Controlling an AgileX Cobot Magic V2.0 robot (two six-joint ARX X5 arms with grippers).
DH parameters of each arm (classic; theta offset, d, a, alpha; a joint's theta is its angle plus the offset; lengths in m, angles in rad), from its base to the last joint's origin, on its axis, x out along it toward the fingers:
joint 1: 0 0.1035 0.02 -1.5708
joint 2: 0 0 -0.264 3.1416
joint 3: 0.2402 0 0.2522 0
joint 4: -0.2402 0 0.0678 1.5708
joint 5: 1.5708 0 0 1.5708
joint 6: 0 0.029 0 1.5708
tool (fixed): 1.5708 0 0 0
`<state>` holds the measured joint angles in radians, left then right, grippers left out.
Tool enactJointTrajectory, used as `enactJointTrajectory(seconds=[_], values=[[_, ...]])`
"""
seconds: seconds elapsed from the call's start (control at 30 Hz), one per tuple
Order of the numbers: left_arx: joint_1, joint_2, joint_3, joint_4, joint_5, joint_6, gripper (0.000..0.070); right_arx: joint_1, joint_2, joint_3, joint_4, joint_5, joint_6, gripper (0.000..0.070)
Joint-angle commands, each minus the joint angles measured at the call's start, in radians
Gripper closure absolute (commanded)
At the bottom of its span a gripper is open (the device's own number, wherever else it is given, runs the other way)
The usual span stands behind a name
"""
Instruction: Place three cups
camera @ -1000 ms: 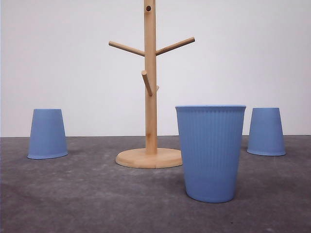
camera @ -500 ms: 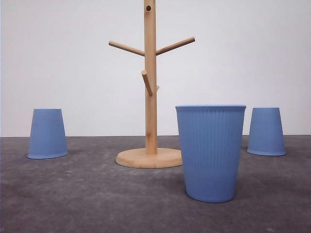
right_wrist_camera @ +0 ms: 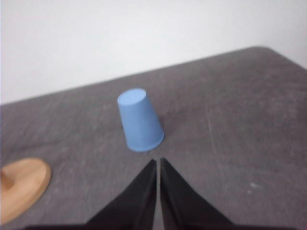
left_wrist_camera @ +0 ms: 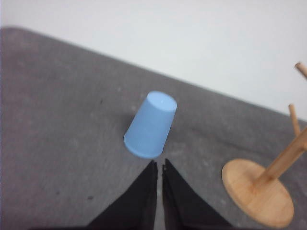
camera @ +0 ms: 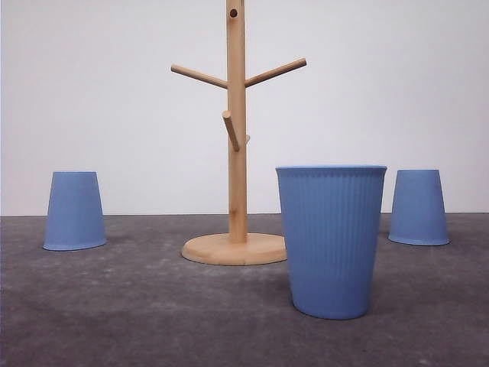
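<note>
Jaws of the left gripper [left_wrist_camera: 159, 165] and right gripper [right_wrist_camera: 158, 163] were seen closed on nothing, each near an upturned cup [left_wrist_camera: 150, 125] [right_wrist_camera: 139, 120] on the table [camera: 137, 306].

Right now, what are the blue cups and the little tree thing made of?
The three cups, upright cup, left upside-down cup and right upside-down cup, look like matte light-blue plastic: even colour, fine moulded ribs, no shine. It could be coated paper. The mug tree looks like pale unpainted wood, with faint grain and a knot hole.
</note>
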<state>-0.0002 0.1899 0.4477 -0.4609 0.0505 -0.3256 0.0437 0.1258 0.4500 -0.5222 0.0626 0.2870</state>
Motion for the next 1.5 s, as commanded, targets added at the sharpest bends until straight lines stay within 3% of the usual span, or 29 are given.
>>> enactJointTrajectory(seconds=[0.0, 0.23, 0.43, 0.53, 0.83, 1.03, 1.1, 1.2, 1.23, 1.47], values=[[0.002, 0.042, 0.044, -0.037, -0.002, 0.023, 0.0697, 0.000, 0.037, 0.039, -0.025, -0.016, -0.022, 0.0693], [0.002, 0.215, 0.163, -0.182, 0.052, 0.094, 0.0697, 0.000, 0.247, 0.162, -0.153, -0.126, -0.139, 0.0694], [-0.011, 0.341, 0.227, -0.268, 0.168, 0.172, 0.0697, 0.000, 0.403, 0.204, -0.160, -0.251, -0.230, 0.0693], [-0.056, 0.380, 0.243, -0.273, 0.183, 0.193, 0.0697, 0.001, 0.454, 0.206, -0.159, -0.299, -0.260, 0.0693], [-0.247, 0.482, 0.304, -0.275, 0.154, 0.326, 0.0697, 0.092, 0.494, 0.206, -0.131, -0.308, -0.276, 0.0693], [-0.289, 0.523, 0.330, -0.279, 0.149, 0.348, 0.0696, 0.114, 0.494, 0.206, -0.131, -0.306, -0.277, 0.0691], [-0.289, 0.523, 0.331, -0.275, 0.149, 0.348, 0.0633, 0.114, 0.493, 0.206, -0.131, -0.305, -0.287, 0.0629], [-0.289, 0.519, 0.331, -0.275, 0.148, 0.339, 0.0246, 0.114, 0.493, 0.206, -0.129, -0.289, -0.296, 0.0334], [-0.289, 0.516, 0.331, -0.276, 0.142, 0.331, 0.0203, 0.114, 0.491, 0.206, -0.129, -0.289, -0.296, 0.0307], [-0.289, 0.506, 0.331, -0.268, 0.122, 0.303, 0.0184, 0.114, 0.486, 0.206, -0.128, -0.289, -0.296, 0.0295]])
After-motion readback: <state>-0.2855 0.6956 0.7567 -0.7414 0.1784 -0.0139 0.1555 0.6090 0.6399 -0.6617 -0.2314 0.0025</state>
